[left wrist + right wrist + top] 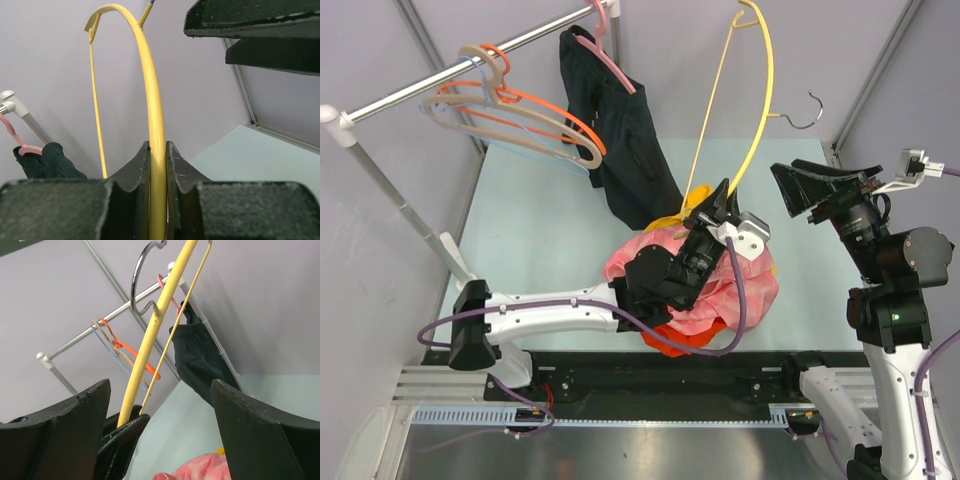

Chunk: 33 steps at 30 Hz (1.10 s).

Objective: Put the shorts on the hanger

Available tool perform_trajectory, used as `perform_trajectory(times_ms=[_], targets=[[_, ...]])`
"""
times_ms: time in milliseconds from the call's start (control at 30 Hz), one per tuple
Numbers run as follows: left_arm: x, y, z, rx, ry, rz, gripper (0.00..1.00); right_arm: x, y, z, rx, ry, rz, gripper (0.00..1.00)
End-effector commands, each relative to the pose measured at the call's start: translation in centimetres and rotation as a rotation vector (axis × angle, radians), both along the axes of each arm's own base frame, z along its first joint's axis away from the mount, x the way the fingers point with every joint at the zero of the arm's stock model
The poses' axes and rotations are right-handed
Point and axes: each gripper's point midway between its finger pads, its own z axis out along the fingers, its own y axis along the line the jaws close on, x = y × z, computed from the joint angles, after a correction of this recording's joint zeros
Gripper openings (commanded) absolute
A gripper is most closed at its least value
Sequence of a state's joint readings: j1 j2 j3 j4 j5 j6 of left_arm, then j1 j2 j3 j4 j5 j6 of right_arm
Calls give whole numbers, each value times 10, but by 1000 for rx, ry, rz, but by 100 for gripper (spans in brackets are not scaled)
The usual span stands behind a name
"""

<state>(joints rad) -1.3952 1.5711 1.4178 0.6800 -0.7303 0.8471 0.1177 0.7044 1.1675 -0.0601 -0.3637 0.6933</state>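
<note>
Shorts (760, 282): found in a pink heap on the table (520, 230) towards the near edge, lying over an orange-red garment (678, 342) and partly hidden under the left arm. Not gripped and not on the hanger; hanging judged not yet begun.

Left gripper (720, 207): noted directly above that heap, pressed together on the hanger (766, 95), pinching the thick yellow shoulder at its low end. Confirmed in the left wrist view: yellow bar seated in the notch between both pads (135, 167), no gap seen. Judged held so to stand the frame on end, hook (807, 113) out to the right and thin lower bar free in the air for passing cloth over.

Right gripper (786, 190): noted beside the hanger, apart from it, spread wide and holding nothing. Viewed from its own wrist, yellow bars framed between the fingers (65, 425), pink cloth low in the view. Judged placed either to fetch the shorts or to steady the frame; cannot tell which.

Further back: black garment (625, 140) hung on a pink hanger (610, 60) from the rail (430, 85), orange hanger (570, 120) alongside. Well apart from the work.

Risk noted: single pinch on a smooth curved bar, liable to swivel once cloth drags on it.
</note>
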Motion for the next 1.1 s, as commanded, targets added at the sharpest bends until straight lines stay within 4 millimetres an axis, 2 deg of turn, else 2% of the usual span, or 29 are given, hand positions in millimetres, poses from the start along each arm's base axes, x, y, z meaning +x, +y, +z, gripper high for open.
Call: perform_trajectory(times_ms=[0, 67, 233, 367, 467, 567, 600, 633, 667, 700, 733, 767, 800, 833, 867, 900, 933, 967, 1000, 1033, 1067], targets=[[-10, 13, 35, -138, -14, -4, 0, 13, -3, 20, 89, -48, -11, 84], [-12, 8, 30, -130, -9, -4, 1, 20, 0, 21, 104, -39, 10, 81], [-10, 0, 22, -138, 21, 16, 0, 20, 7, 29, 133, -61, 62, 80], [-10, -10, 15, -130, 27, 12, 0, 25, 12, 24, 121, -46, 63, 79], [-16, -18, 12, -114, 15, -11, 0, 34, 11, 19, 102, -40, 33, 72], [-24, -21, 11, -96, -20, -13, 0, 45, 7, 12, 99, -12, -8, 36], [-24, -21, 10, -92, -29, -8, 1, 48, 6, 7, 95, 6, -18, 12], [-26, -21, 9, -87, -29, -9, 8, 48, 6, 7, 93, 10, -18, 2], [-25, -21, 7, -80, -29, -6, 16, 48, 6, 5, 86, 14, -18, 0], [-25, -18, 6, -67, -26, -2, 25, 47, 5, 4, 79, 15, -23, 0], [-25, -15, 4, -58, -22, 0, 42, 44, 3, 5, 72, 6, -31, 0], [-25, -12, 4, -52, -17, -1, 49, 42, 2, 5, 62, -2, -41, 0], [-28, -14, -9, -10, 3, -24, 55, 41, -1, 4, 41, -11, -56, 0], [-31, -1, 1, -21, 10, -53, 67, 35, -6, 8, 27, -34, -74, 0], [-36, 0, -2, 8, 26, -90, 77, 31, -8, 9, 5, -48, -82, 0], [-45, -10, -32, 129, 77, -181, 95, 28, -8, 8, -56, -78, -90, 0], [-53, 7, -22, 129, 93, -229, 98, 23, -9, 8, -95, -98, -96, 0], [-58, 10, -54, 275, 142, -261, 100, 15, -7, 0, -149, -92, -81, 0], [-64, 17, -61, 294, 185, -303, 100, 11, -5, -4, -204, -106, -79, 0], [-80, 24, -60, 345, 183, -413, 100, 5, -5, -6, -305, -153, -87, 0], [-87, 35, -81, 457, 216, -456, 100, -6, 2, -18, -381, -154, -34, 0]])
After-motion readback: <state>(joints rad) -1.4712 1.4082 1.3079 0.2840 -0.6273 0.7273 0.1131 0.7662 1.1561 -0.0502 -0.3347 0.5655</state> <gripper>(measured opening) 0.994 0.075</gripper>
